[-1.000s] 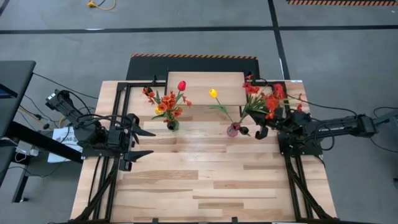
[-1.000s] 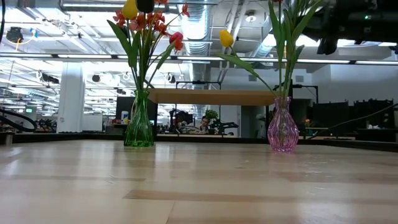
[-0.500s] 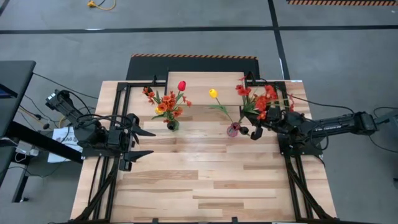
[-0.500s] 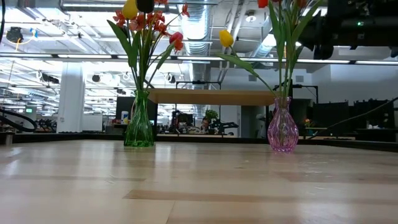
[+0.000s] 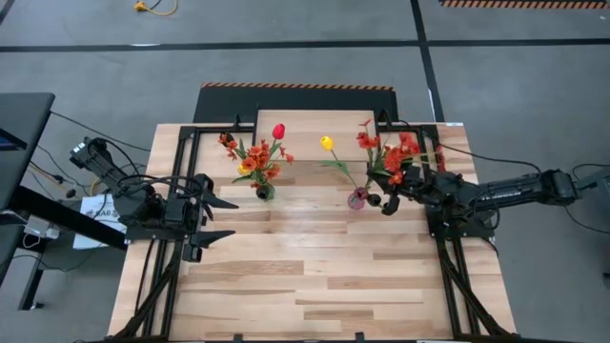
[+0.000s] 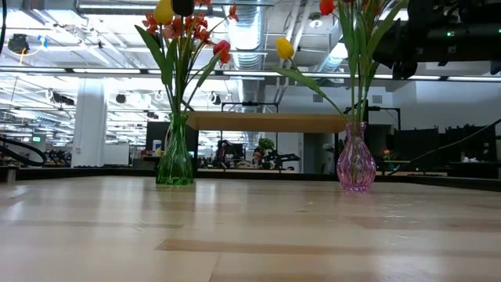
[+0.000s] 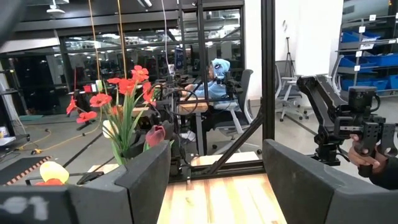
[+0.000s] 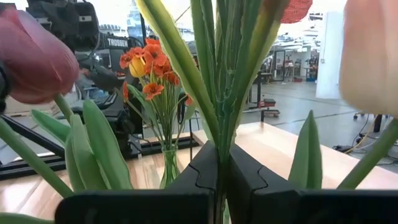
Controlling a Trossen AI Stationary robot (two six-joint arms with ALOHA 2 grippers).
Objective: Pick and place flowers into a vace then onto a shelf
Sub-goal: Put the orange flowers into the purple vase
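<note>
A pink glass vase [image 6: 356, 164] stands on the table at the right with a yellow tulip [image 5: 327, 143] in it. My right gripper [image 5: 385, 202] is shut on a bunch of flowers [image 5: 389, 157] with red-orange blossoms, right beside that vase. The stems [image 6: 359, 78] run down to the vase's mouth. A green vase [image 6: 174, 160] with flowers [image 5: 255, 159] stands to the left. The shelf [image 5: 315, 133] is at the far edge behind both vases. My left gripper [image 5: 217, 217] hovers open at the table's left, holding nothing. My right gripper pinches several green stems [image 8: 219, 134] of the bunch together between its two fingers [image 8: 202, 177], coming level from the table's right. The fingers lie across the stems. The bunch stands nearly upright, its blossoms above the gripper and its lower ends at the pink vase's mouth.
Black frame rails [image 5: 181, 181] run along both sides of the wooden table. The near half of the table [image 5: 315, 286] is bare wood. In the room beyond, a person sits at a desk [image 7: 217, 81] and a hand [image 7: 367, 158] holds a device.
My right gripper has tipped a little and carried the bunch toward the table's left, so the red-orange blossoms now stand closer to the yellow tulip and over the pink vase. It has stayed shut on the stems.
</note>
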